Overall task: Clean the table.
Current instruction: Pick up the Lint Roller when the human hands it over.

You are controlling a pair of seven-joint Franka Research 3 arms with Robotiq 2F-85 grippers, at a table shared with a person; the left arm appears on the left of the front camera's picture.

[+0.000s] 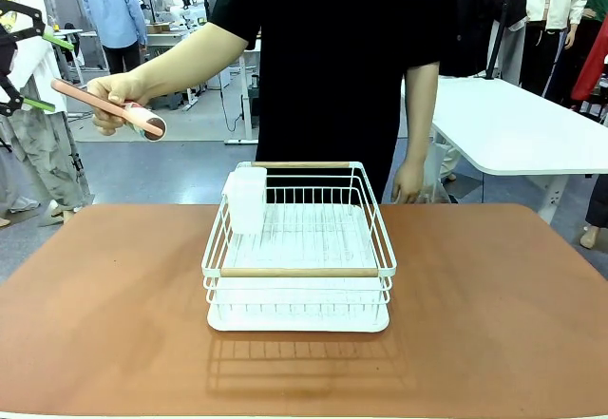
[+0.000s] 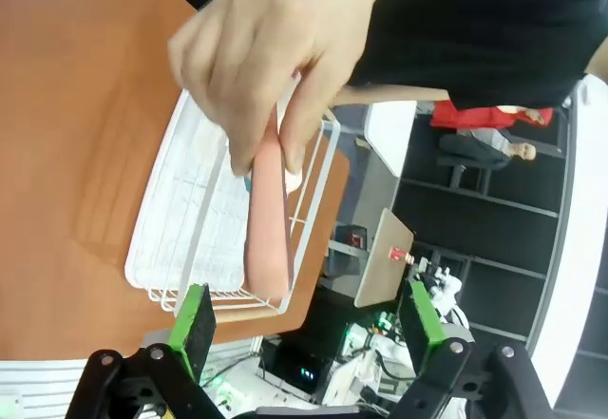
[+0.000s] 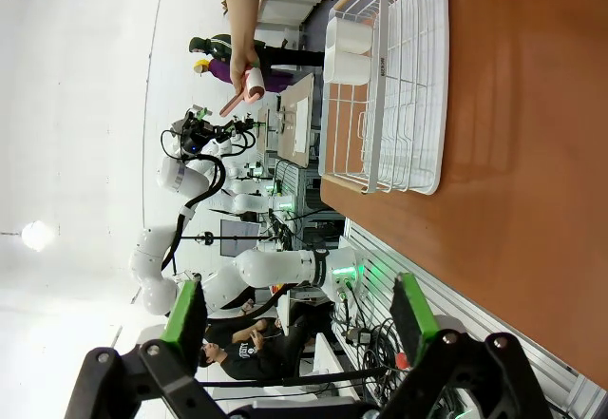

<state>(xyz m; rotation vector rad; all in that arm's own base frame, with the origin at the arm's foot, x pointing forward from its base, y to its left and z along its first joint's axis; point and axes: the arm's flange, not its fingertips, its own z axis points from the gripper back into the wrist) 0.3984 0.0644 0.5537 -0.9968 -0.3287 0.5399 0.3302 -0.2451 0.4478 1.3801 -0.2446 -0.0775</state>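
Left claw [image 2: 308, 316] spread wide, pink handle [image 2: 268, 238] half hidden by hand [image 2: 271, 53]

Front camera looks across the table [image 1: 494, 324] at the person [image 1: 332, 58]; both rolled wrist views share the dish rack [image 1: 299, 272]

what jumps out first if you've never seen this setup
A person's hand holds a pink-handled tool out at the far left, toward the open left gripper. A white wire dish rack sits in the middle of the reddish-brown table.
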